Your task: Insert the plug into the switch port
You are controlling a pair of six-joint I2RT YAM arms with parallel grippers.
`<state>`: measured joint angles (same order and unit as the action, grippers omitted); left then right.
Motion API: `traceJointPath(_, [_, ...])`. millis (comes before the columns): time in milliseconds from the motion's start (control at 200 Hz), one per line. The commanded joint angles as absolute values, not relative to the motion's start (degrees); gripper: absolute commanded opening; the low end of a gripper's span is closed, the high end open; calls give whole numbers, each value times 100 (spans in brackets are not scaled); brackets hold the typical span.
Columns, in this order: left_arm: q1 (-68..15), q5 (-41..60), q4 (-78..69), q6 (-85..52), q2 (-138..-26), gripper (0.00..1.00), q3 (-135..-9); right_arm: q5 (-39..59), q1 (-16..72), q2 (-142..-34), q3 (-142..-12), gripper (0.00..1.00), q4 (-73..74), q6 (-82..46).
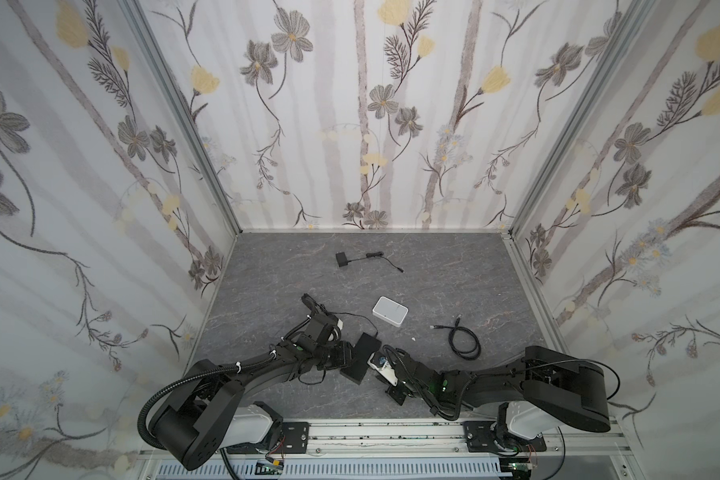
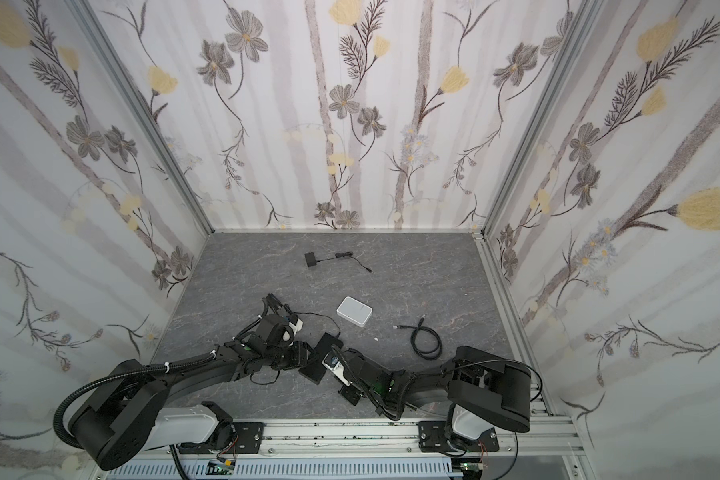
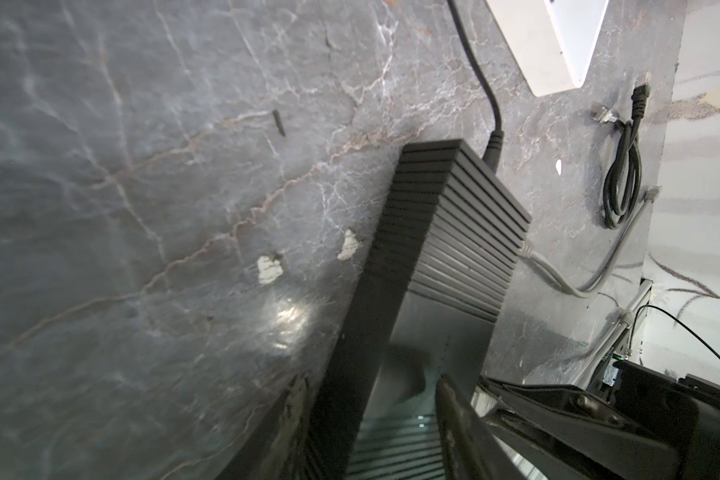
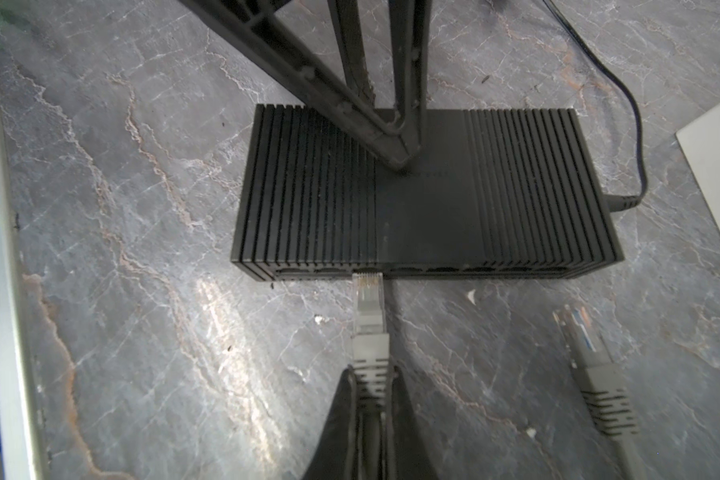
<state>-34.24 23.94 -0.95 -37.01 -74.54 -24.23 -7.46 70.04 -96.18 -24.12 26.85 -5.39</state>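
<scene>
Switch port [image 4: 366, 273]: third socket along front face of black ribbed switch [image 4: 425, 199], which lies flat on worktop [image 4: 142, 249] between both arms.
Plug [image 4: 367, 305]: clear, contacts up, tip at port mouth, not seated.
Right gripper [image 4: 371, 376]: clamped on plug's grey boot.
Advice: push straight and level, no yaw.
Left gripper [image 4: 404, 160]: fingers apart, tips on switch top; should brace it against sliding.

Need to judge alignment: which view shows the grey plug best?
The right wrist view: the grey plug is centred, pinched by the right gripper, its clear tip at the port row of the black switch. The left wrist view shows perhaps a grey sliver at the switch's edge. In both top views the right arm hides it.
</scene>
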Motion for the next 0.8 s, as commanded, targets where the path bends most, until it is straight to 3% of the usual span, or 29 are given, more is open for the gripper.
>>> traceJointPath(0, [-3424, 2400, -98, -3656, -7523, 50, -2443, -826, 7000, -9665, -2471, 0, 3024, -500])
traceJointPath(794, [-3437, 2419, -133, -3718, -7541, 49, -2407, -589, 6986, -9695, -2481, 0, 3397, -553])
